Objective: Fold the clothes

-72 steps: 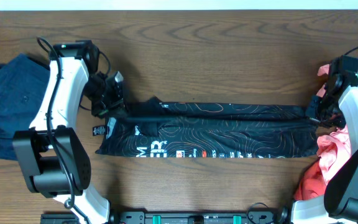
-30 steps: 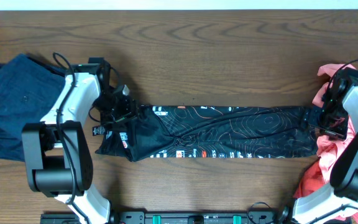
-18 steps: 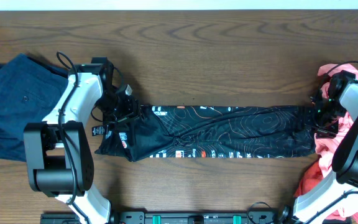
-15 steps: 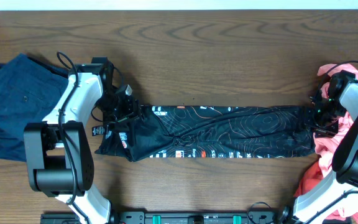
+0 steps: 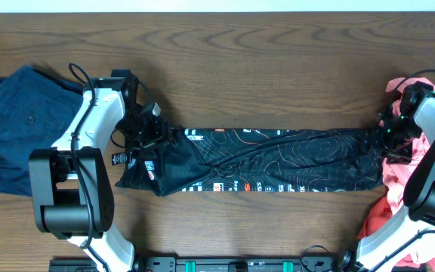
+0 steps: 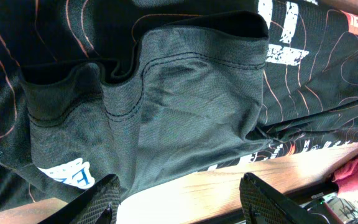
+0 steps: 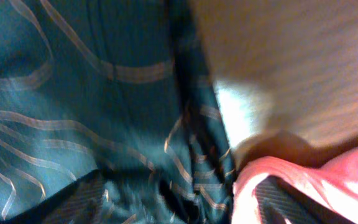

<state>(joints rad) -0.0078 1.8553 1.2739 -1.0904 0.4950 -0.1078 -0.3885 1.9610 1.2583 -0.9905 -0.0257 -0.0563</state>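
Note:
The black jersey (image 5: 278, 159) lies in a long narrow band across the table, its orange contour lines and white lettering facing up. At its left end my left gripper (image 5: 157, 136) hovers open; in the left wrist view the fingers (image 6: 101, 202) straddle the jersey's (image 6: 185, 93) front edge and bare wood. My right gripper (image 5: 389, 142) is at the jersey's right end. In the blurred right wrist view its jaws (image 7: 180, 186) stand wide apart over bunched jersey fabric (image 7: 73, 93), with the coral-pink garment (image 7: 328, 174) against the right finger.
A dark navy garment (image 5: 13, 128) lies crumpled at the table's left edge. The coral-pink garment (image 5: 393, 177) is heaped along the right edge beside the right arm. A small black tag (image 5: 121, 159) lies next to the jersey's left end. Bare wooden table (image 5: 263, 68) runs behind the jersey.
Earlier the jersey's left part was drawn forward and folded over. In the last few seconds the right gripper moved down and opened at the jersey's end. The left arm also moved down and its gripper opened.

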